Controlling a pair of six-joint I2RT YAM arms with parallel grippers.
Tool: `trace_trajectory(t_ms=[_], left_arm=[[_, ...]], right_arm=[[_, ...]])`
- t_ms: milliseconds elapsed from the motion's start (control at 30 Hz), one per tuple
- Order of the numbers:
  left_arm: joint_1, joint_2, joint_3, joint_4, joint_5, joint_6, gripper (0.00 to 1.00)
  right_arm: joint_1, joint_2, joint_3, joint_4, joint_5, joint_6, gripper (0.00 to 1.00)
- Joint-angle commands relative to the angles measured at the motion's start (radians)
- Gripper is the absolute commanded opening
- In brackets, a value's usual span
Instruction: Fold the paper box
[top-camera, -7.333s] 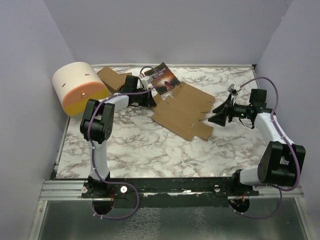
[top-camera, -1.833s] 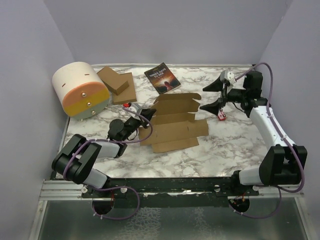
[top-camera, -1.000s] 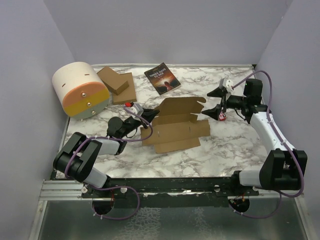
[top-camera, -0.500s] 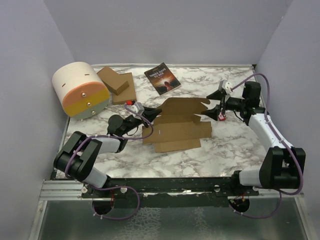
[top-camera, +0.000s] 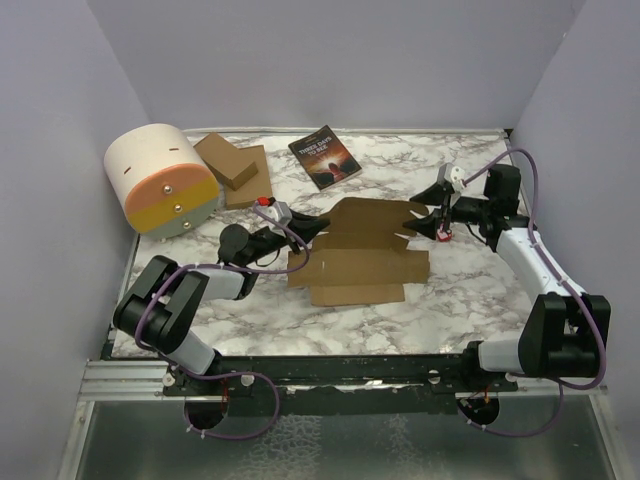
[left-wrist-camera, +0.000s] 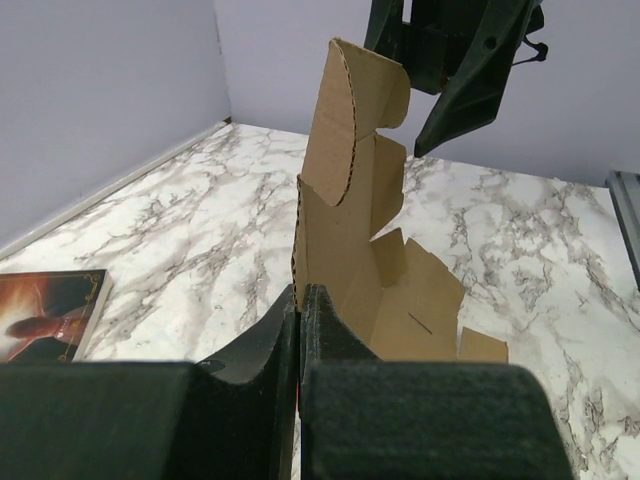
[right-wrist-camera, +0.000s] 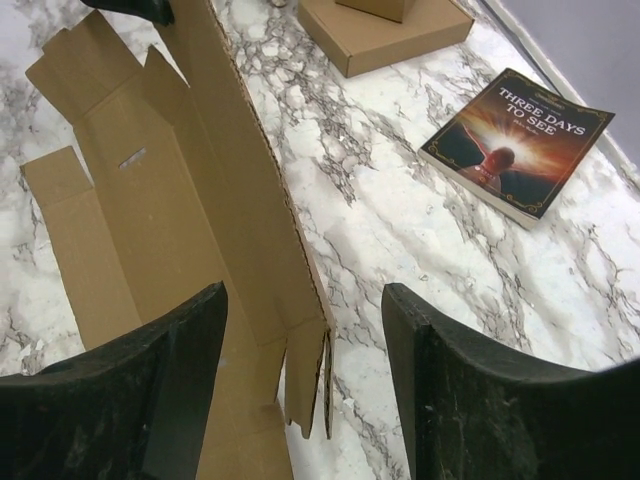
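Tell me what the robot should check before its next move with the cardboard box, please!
1. Left gripper clamped on the paper box edge: ok.
2. Raised panel standing up off the table: ok.
3. Raised panel's end sits between the right gripper fingers: ok.
4. Right gripper actually pinching the panel: not ok, its jaws are open with space either side.
5. Book out of the way: ok, it lies apart from the box.
6. Fold running cleanly along its crease: cannot tell.
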Motion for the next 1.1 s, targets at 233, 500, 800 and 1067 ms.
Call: trace_trajectory(t_ms=[233, 500, 800, 1067], left_arm=[[0.004, 0.015, 0.02, 0.036, 0.061, -0.018, 0.0], [0.004, 0.003, 0.02, 0.021, 0.067, -0.005, 0.0], [0.004, 0.01, 0.056, 0.011, 0.106, -0.005, 0.0], [0.004, -0.002, 0.075, -0.04, 0.133, 0.002, 0.0]], right_arm=[[-0.004, -0.004, -0.002, -0.042, -0.065, -0.075, 0.54], [-0.004, 0.001, 0.001, -0.076, -0.074, -0.127, 0.47], [-0.003, 0.002, 0.007, -0.123, -0.094, -0.184, 0.47], [-0.004, -0.01, 0.027, -0.172, -0.093, -0.226, 0.42]])
